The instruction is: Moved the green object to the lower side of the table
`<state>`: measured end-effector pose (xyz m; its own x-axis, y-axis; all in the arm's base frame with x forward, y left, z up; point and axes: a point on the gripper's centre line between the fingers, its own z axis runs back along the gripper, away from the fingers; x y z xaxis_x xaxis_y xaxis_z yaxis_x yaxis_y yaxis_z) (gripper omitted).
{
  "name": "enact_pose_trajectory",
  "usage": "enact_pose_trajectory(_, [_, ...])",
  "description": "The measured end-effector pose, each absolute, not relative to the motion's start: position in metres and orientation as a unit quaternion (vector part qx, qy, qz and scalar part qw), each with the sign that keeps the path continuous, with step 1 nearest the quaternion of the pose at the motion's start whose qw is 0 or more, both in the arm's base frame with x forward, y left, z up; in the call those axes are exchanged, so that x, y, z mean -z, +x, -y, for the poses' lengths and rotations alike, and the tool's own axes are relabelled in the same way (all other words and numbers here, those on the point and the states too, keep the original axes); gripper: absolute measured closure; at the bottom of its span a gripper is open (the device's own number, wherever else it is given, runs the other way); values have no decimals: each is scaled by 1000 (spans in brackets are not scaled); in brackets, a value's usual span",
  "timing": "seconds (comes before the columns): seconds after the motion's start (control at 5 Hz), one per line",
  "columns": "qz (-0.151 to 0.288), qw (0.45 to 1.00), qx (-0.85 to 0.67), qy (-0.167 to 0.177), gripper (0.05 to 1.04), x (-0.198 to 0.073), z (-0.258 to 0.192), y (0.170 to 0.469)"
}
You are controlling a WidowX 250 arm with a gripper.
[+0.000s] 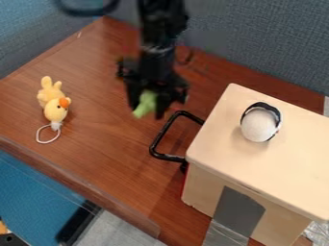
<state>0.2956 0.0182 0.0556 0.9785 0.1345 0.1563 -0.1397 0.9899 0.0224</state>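
Camera view: with the green object (146,102) clamped between its fingers, parted only by that object's width, above the table (103,139) near the handle (168,157), the gripper (147,109) should travel clear of the handle to the table's lower side and descend fully before release.
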Motion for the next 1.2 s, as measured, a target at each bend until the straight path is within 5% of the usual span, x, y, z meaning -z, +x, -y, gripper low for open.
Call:
enact_pose_trajectory(0.4, [56, 993, -99, 38, 485, -36, -42, 226])
enact_pose_trajectory(1.0, [46, 992, -100, 62, 485, -7, -53, 245])
enact_pose_trajectory(1.2, [27, 993, -99, 57, 410, -1, -51, 244])
